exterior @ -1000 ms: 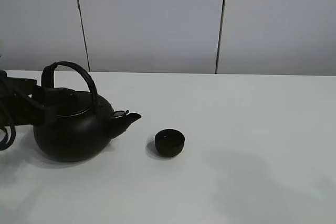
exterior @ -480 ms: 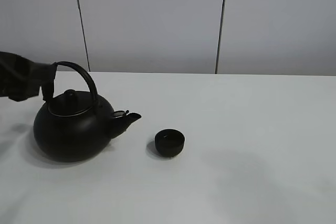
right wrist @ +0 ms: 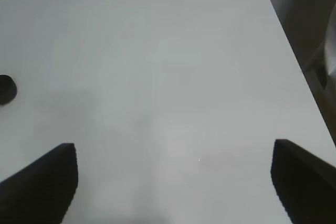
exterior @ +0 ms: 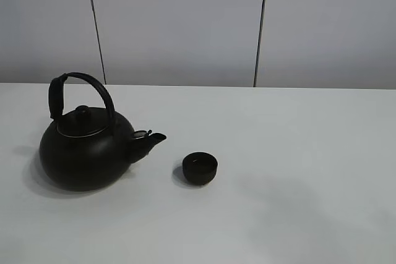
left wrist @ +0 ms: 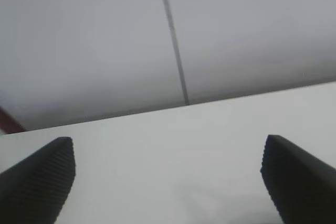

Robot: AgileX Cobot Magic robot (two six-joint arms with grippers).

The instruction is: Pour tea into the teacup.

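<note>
1. Left gripper (left wrist: 168, 182): raised clear of the white table (exterior: 297, 153); in the high view only a dark corner of the arm shows at the upper left edge. Its wrist view looks at the wall and far table edge, with the two ribbed black fingers (left wrist: 42, 182) spread wide apart and nothing between them.
2. Large round black kettle with arched handle (exterior: 86, 146): upright on the left of the table, lid on, spout pointing right. Contents hidden.
3. Small glossy black handleless teacup (exterior: 200, 167): upright just right of the spout, not touching it. Cannot tell whether it holds liquid.
4. Right gripper (right wrist: 173, 182): fingers wide apart over bare table, holding nothing; teacup at that view's edge.
5. Versus half a second ago: left arm, then beside the kettle handle, has lifted away. Kettle and teacup unmoved.
</note>
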